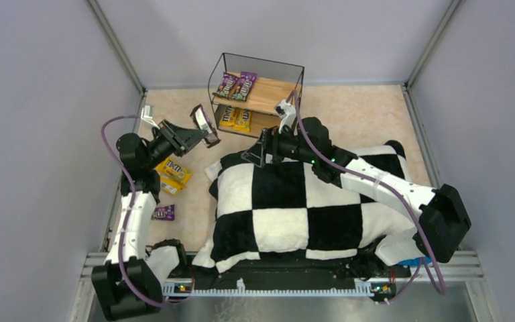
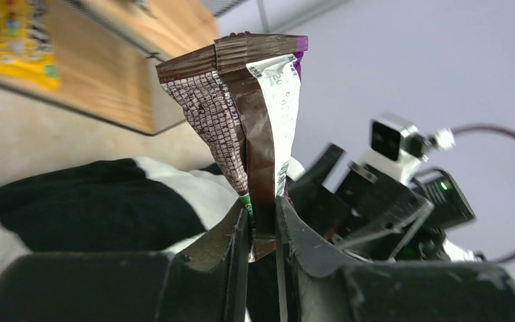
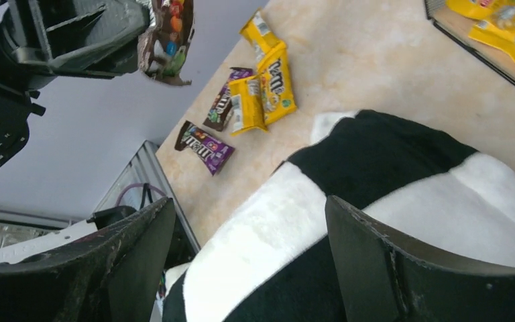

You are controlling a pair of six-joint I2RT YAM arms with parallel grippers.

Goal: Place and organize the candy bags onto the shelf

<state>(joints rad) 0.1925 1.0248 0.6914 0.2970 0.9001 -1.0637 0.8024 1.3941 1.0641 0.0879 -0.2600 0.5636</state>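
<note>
My left gripper (image 1: 200, 136) is shut on a dark brown candy bag (image 1: 204, 125) and holds it in the air left of the shelf (image 1: 276, 97). In the left wrist view the bag (image 2: 255, 121) stands upright between the shut fingers (image 2: 235, 235). The shelf's top board holds two purple bags (image 1: 237, 85) and its lower board holds yellow bags (image 1: 235, 119). My right gripper (image 1: 258, 151) is open and empty over the far edge of the cushion, its jaws wide apart in the right wrist view (image 3: 248, 208). Loose yellow bags (image 1: 173, 173) and a purple bag (image 1: 163, 212) lie on the floor at the left.
A large black-and-white checkered cushion (image 1: 288, 201) covers the middle of the floor in front of the shelf. The right wrist view shows the loose yellow bags (image 3: 268, 80), a brown bag (image 3: 220, 107) and a purple bag (image 3: 204, 144) beside the cushion (image 3: 389, 161). Grey walls enclose the area.
</note>
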